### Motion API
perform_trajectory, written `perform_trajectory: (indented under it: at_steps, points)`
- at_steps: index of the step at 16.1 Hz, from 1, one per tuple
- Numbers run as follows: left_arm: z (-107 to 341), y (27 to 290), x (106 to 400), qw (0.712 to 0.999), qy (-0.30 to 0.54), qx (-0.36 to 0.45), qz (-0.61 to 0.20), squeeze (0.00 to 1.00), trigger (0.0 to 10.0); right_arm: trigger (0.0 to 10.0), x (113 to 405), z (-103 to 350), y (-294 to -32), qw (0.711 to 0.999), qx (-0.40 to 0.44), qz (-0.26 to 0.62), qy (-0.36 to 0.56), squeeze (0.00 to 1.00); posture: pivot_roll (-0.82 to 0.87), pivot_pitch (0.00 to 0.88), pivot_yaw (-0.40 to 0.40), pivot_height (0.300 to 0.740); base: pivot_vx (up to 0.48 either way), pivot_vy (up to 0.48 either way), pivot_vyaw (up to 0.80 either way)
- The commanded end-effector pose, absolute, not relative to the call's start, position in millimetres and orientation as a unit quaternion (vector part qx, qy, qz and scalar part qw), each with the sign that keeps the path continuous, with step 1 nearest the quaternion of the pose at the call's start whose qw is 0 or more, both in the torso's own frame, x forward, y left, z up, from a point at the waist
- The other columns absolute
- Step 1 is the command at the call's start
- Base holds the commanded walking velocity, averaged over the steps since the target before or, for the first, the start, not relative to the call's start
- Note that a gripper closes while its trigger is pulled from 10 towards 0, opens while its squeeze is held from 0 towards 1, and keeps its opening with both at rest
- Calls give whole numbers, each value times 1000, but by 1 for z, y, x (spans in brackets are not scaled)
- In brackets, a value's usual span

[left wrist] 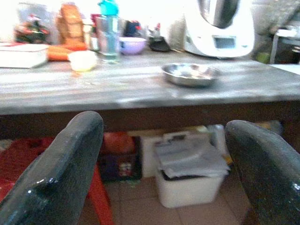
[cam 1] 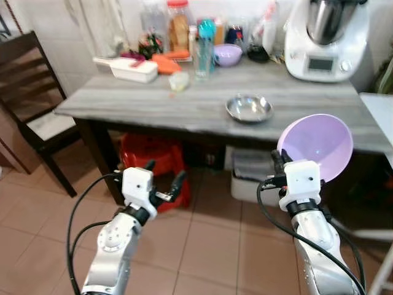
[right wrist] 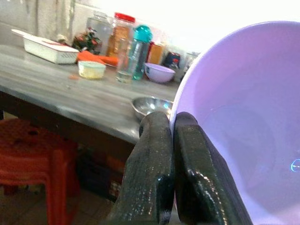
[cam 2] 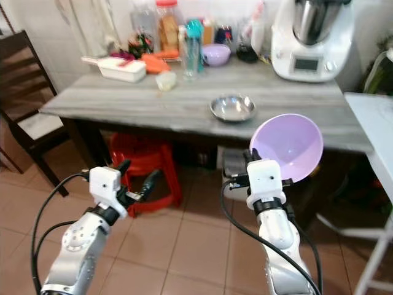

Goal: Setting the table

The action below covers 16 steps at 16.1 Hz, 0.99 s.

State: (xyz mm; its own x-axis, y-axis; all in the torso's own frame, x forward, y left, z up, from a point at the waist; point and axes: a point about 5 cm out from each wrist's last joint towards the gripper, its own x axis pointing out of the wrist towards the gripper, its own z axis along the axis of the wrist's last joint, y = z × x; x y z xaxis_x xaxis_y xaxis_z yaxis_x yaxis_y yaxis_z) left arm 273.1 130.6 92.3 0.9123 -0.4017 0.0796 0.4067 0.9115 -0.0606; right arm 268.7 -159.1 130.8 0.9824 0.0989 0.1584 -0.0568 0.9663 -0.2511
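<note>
Left eye view, listed near to far.

Right gripper (cam 1: 281, 161): raised in front of the table edge, fingers pinched together on the rim of a lilac plastic bowl (cam 1: 319, 144); the right wrist view shows the rim caught between the two pads. The bowl is tilted with its hollow facing the camera, held in the air short of the tabletop, not resting on anything.

Left gripper (cam 1: 164, 176): raised beside it, fingers spread apart, nothing between them.

Under the table: a red stool (cam 1: 153, 160) and a white lidded box (left wrist: 187, 180).

Grey wood-grain table (cam 1: 153, 107): near the front edge, a shallow steel dish (cam 1: 249, 108), standing alone.

Further back: a small pale cup (cam 1: 178, 80), a white tray (cam 1: 129, 69), orange items just beside it, a teal-capped bottle (cam 1: 205, 46), a second small lilac bowl (cam 1: 228, 55), jars along the wall, and a white kitchen appliance (cam 1: 325, 40) at the right end. A dark chair (cam 1: 27, 92) stands off the left end.

Progress, by judgement: early. Only the steel dish looks laid; the held bowl is not yet set down, and the bare front strip near the dish seems the likely spot.
</note>
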Motion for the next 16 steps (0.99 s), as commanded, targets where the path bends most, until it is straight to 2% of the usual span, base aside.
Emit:
perform_trajectory:
  at_steps: [1, 16]
  points:
    - [94, 138, 274, 979, -34, -31, -198, 0, 10000, 10000, 271, 138, -150, 986, -117, 49, -104, 0, -8, 0, 16, 740, 480, 0, 0]
    - [98, 134, 276, 977, -38, -31, -208, 0, 10000, 10000, 271, 141, -150, 985, -121, 53, -111, 0, -10, 0, 22, 740, 469, 0, 0]
